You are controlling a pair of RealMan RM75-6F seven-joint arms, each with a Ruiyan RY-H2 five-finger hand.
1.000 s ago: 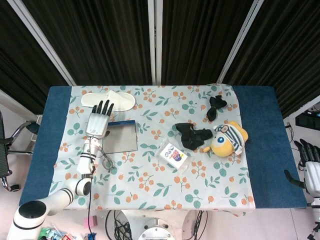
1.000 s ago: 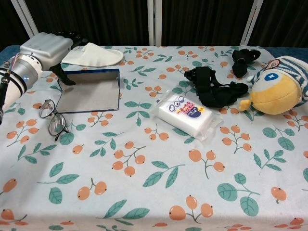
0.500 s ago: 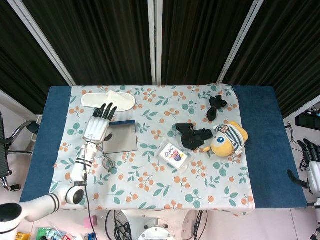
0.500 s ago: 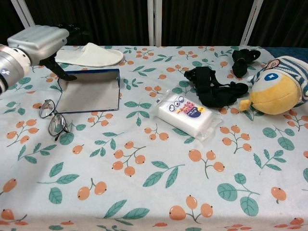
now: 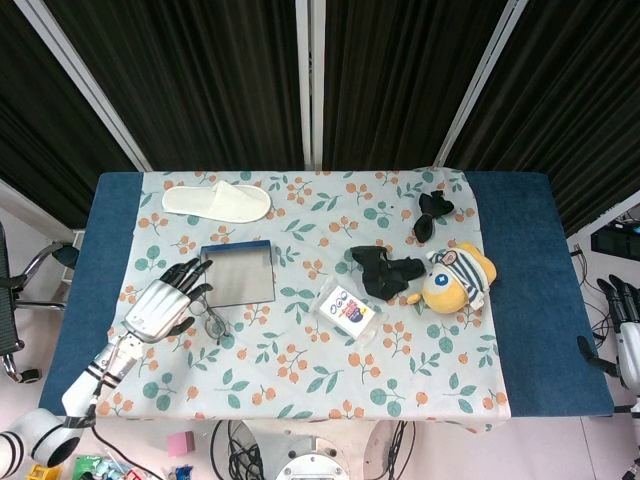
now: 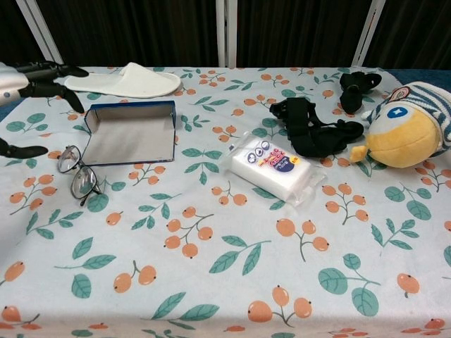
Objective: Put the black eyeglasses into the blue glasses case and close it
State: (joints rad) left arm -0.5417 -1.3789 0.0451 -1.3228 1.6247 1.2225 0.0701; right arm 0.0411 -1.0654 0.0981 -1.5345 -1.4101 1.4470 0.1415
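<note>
Dark curtains are hanging behind a desk (image 5: 520,300) covered with a floral cloth. The blue glasses case (image 5: 238,274) is lying open; the black eyeglasses (image 6: 76,171) are resting folded just beside its near-left corner. The left hand (image 5: 163,305) is hovering beside the glasses, fingers spread, grasping nothing. The right hand (image 5: 626,330) is hanging past the desk edge, open and empty. The frame looks light, thin and fragile: pinching the bridge or a temple seems safest, avoiding the lenses.
</note>
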